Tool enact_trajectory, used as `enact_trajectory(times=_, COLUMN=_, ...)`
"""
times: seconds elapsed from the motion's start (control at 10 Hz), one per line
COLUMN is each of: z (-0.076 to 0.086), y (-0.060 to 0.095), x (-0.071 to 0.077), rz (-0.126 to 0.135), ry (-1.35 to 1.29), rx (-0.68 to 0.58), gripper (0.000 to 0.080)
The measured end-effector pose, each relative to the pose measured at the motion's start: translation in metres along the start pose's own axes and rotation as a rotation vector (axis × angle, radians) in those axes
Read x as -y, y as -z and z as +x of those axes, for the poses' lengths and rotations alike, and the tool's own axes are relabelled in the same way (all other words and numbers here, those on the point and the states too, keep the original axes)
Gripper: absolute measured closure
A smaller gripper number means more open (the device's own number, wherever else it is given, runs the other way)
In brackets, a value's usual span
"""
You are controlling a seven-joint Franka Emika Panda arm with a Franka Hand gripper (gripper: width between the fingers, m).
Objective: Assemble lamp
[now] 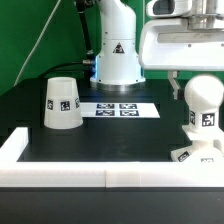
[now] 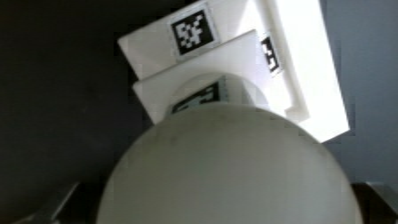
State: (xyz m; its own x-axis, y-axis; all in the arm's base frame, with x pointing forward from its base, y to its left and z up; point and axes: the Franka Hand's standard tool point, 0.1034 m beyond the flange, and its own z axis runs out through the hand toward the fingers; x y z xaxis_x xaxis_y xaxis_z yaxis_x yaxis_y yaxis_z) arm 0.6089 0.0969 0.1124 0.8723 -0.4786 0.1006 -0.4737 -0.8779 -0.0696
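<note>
The white round-headed bulb (image 1: pixel 200 104) stands upright at the exterior view's right, over the flat square base (image 1: pixel 192 155), which lies against the white wall. My gripper (image 1: pixel 197 90) comes down from above and is shut on the bulb's head; one finger (image 1: pixel 176 87) shows beside it. In the wrist view the bulb (image 2: pixel 217 165) fills the space between the jaws, with the tagged base (image 2: pixel 214 45) under it. I cannot tell whether the bulb's foot touches the base. The truncated-cone shade (image 1: pixel 60 103) stands alone at the exterior view's left.
The marker board (image 1: pixel 118 109) lies flat in the middle, in front of the robot pedestal (image 1: pixel 117 55). A low white wall (image 1: pixel 60 172) runs along the near edge and the left side of the black table.
</note>
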Motion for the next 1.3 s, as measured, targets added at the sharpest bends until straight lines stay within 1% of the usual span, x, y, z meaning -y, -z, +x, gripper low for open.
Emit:
enact_trajectory(times=0.1, z=-0.0027, y=-0.0001, x=0.0008, rz=0.000, ry=-0.062, rx=0.019, gripper=0.0220)
enact_trajectory(times=0.2, z=-0.0070, y=-0.0001, x=0.0019, rz=-0.002, ry=-0.184, rx=0.050, gripper=0.0220)
enact_trajectory(times=0.3, z=-0.0084, y=0.0001, x=0.0013, rz=0.004, ry=-0.273, rx=0.074, gripper=0.0220)
enact_trajectory(times=0.7, z=-0.0095, y=-0.0012, x=-0.0011, rz=-0.004, ry=-0.494, rx=0.085, gripper=0.0220)
enact_trajectory(times=0.9, z=-0.0079, y=-0.0032, x=-0.0058, rz=0.014, ry=-0.685, rx=0.106, gripper=0.0220)
enact_trajectory(times=1.0, z=-0.0085, y=-0.0031, x=-0.0050, rz=0.015, ry=-0.690, rx=0.108, gripper=0.0220)
enact_trajectory(times=1.1, z=-0.0093, y=-0.0035, x=-0.0042, rz=0.016, ry=-0.692, rx=0.111, gripper=0.0156)
enact_trajectory(times=1.2, z=-0.0095, y=-0.0035, x=-0.0040, rz=0.017, ry=-0.686, rx=0.111, gripper=0.0117)
enact_trajectory(times=1.3, z=-0.0101, y=-0.0034, x=-0.0034, rz=0.016, ry=-0.668, rx=0.111, gripper=0.0117)
